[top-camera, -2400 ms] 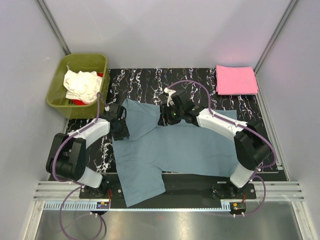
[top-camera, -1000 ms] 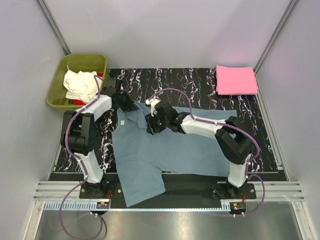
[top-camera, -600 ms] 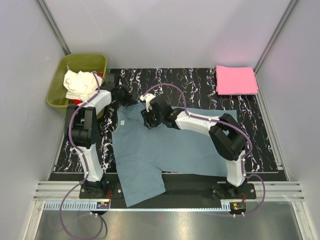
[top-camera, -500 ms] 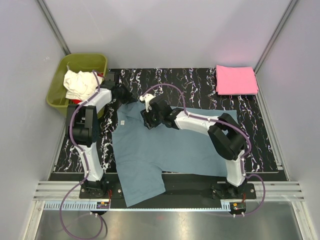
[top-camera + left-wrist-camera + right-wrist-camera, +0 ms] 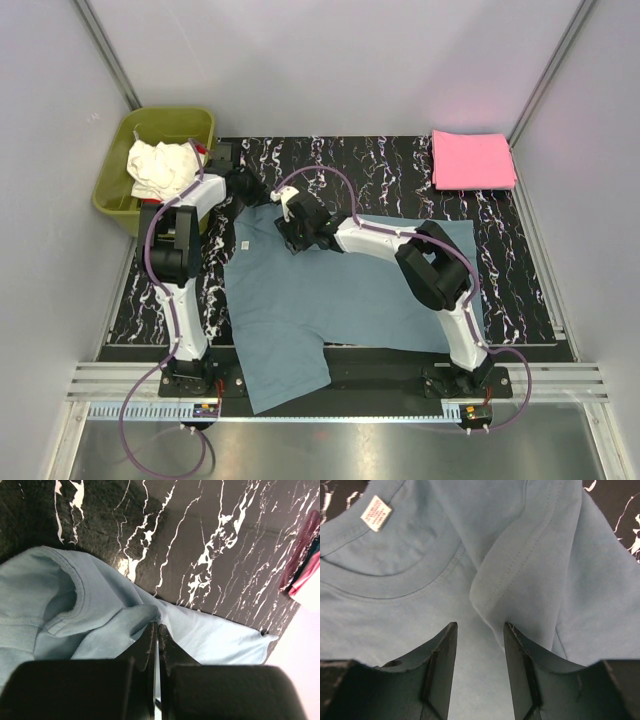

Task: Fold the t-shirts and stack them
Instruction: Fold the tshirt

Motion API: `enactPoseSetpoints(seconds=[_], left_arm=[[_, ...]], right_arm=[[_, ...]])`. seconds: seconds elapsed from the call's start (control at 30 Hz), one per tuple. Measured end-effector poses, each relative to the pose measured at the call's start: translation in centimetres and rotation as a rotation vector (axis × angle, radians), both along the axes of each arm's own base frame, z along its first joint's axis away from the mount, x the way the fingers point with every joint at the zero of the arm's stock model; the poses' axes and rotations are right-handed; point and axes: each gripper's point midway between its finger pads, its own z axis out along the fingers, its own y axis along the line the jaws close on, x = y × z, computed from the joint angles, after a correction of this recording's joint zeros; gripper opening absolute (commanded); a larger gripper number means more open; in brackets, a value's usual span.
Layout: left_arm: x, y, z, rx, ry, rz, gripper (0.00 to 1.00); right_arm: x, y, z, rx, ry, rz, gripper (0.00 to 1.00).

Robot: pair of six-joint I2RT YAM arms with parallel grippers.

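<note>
From above, four t-shirts can be counted. The blue-grey t-shirt (image 5: 340,290) lies spread over the middle of the desk (image 5: 400,170), its lower part hanging over the near edge. The pink t-shirt (image 5: 472,160) sits folded at the far right corner. The cream-white t-shirt (image 5: 160,168) is bunched in the one green tub (image 5: 165,122) at the far left corner, with a sliver of the red t-shirt (image 5: 204,150) beside it. Both arms reach to the blue-grey shirt's far left part: the left end effector (image 5: 252,194) at its far edge, the right end effector (image 5: 288,232) just beside the collar.

In the left wrist view, the left end effector (image 5: 155,627) has its jaws pressed together, pinching a raised fold of the blue-grey cloth over the black marbled desk.

In the right wrist view, the right end effector (image 5: 480,626) stands partway open above the shirt, gripping nothing; a hemmed fold runs toward the gap. The collar (image 5: 395,582) and one white label (image 5: 376,513) lie ahead.
</note>
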Motion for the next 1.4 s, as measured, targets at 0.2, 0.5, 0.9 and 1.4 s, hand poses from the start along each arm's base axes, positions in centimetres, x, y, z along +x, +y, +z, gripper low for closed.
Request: enactPoseSetpoints(seconds=[0.2, 0.5, 0.9, 1.4], left_arm=[[0.3, 0.1, -0.1, 0.005, -0.006, 0.000, 0.00], [0.6, 0.1, -0.6, 0.008, -0.009, 0.002, 0.00], [1.3, 0.3, -1.6, 0.026, -0.003, 0.005, 0.00], [2.5, 0.2, -0.9, 0.028, -0.032, 0.005, 0.00]], right_arm=[[0.4, -0.2, -1.0, -0.024, 0.006, -0.025, 0.49], [0.4, -0.2, -1.7, -0.031, 0.016, -0.047, 0.43], [0.4, 0.2, -1.3, -0.062, -0.052, -0.111, 0.50], [0.7, 0.5, -0.7, -0.070, -0.111, -0.132, 0.44]])
